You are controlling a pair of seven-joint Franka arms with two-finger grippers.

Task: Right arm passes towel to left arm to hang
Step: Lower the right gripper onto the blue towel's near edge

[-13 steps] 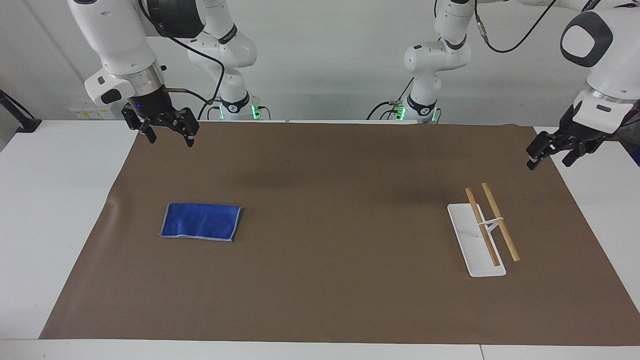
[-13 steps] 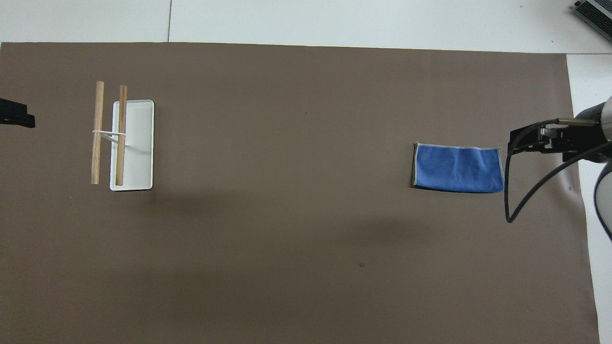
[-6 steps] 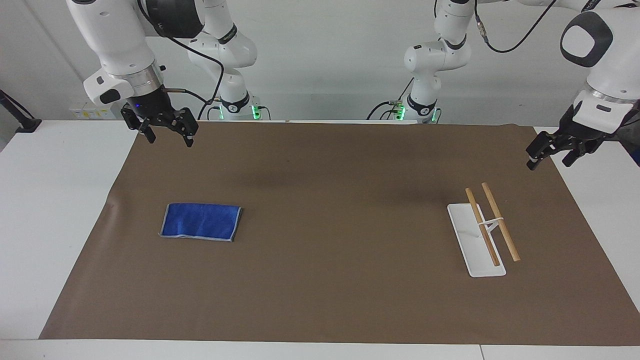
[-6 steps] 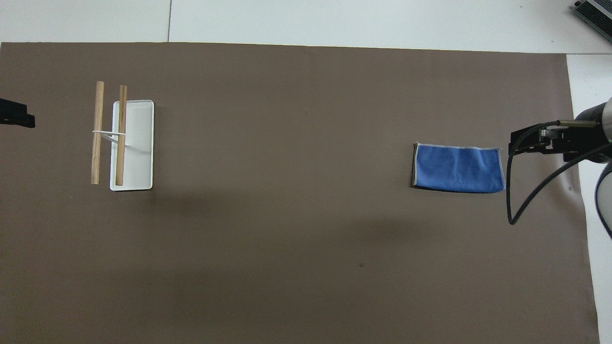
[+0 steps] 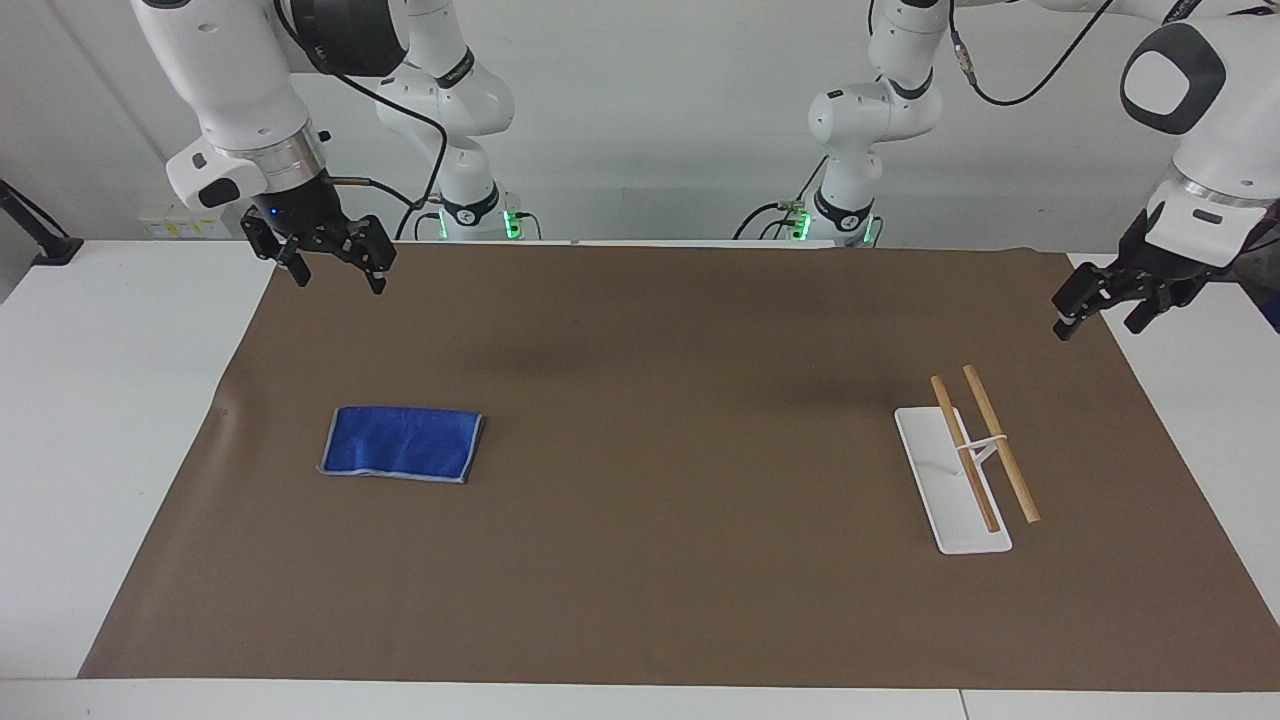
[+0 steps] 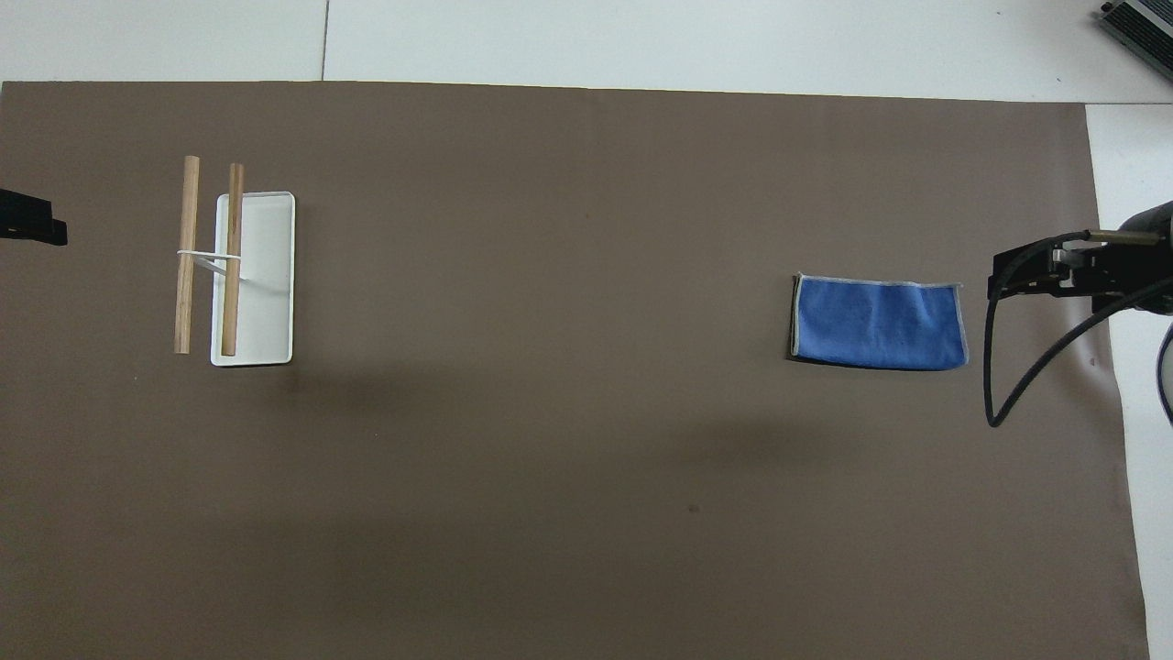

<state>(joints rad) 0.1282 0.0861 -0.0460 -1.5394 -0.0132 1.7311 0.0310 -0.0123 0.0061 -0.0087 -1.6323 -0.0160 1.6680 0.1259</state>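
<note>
Facing view first: the towel (image 5: 402, 443) lies flat on the brown mat (image 5: 660, 600), toward the right arm's end of the table, a folded blue rectangle with a pale stitched edge. Nothing touches it.

From the towel, the right gripper (image 5: 333, 277) hangs at about eleven o'clock in that view, up in the air over the mat's corner nearest the robots. Its fingers stand apart and hold nothing. A black cable loops from its wrist back to the arm.

Toward the left arm's end of the table stands the rack (image 5: 968, 465): a white rectangular base on the mat with two wooden rails raised over it on a thin white bracket, running side by side. The rails are bare. From the rack, the left gripper (image 5: 1100, 309) is at roughly one o'clock in the facing view, in the air over the mat's edge at that end. Its fingers are spread too, with nothing between them.

Overhead, the towel (image 6: 878, 324) sits at three o'clock from the middle of the mat (image 6: 550, 550), and the rack (image 6: 254, 278) at nine o'clock, the two well apart. The right gripper (image 6: 1031, 275) shows just beside the towel at the frame's edge, while only a dark tip of the left gripper (image 6: 32, 228) pokes in at the other edge.
</note>
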